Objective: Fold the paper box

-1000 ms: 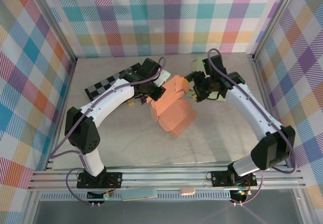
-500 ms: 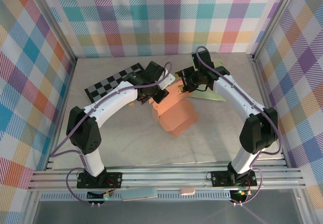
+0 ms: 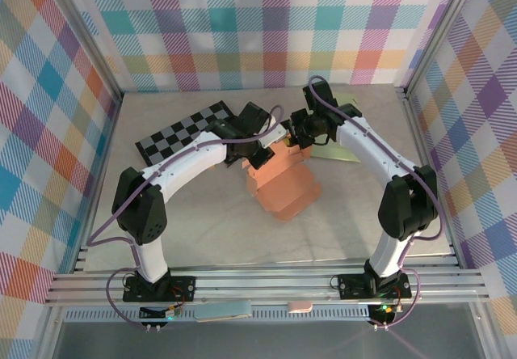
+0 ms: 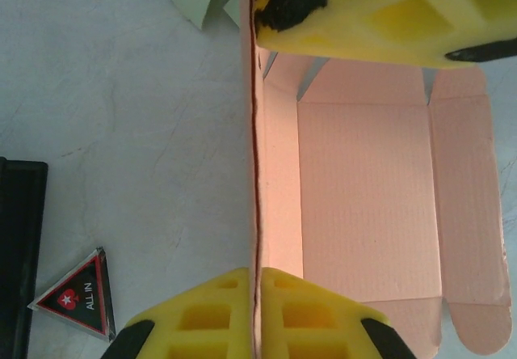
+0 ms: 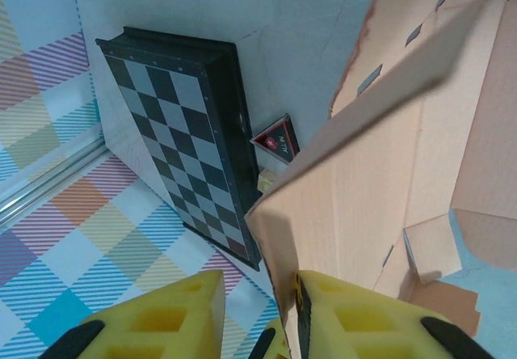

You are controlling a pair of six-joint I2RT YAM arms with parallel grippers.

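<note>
While both arms meet over mid-table, the work surface is a mottled grey table, walled on the left, far and right sides by multicoloured plaid panels, with an aluminium frame rail along the near edge. A chessboard lies flat at the far left, and a pale green sheet lies to the right of centre. A triangular "ALL IN" card rests on the table just beside the chessboard.

The paper box, salmon pink, sits at the centre of the table. Its long axis runs far to near, with the near end angled slightly right. The open face points up and the floor panel is exposed.

The left gripper is clamped on an upright side wall of the box, seen edge-on between its pads. The right gripper stands astride a raised flap at the far end, jaws apart, with a gap showing on one side.
</note>
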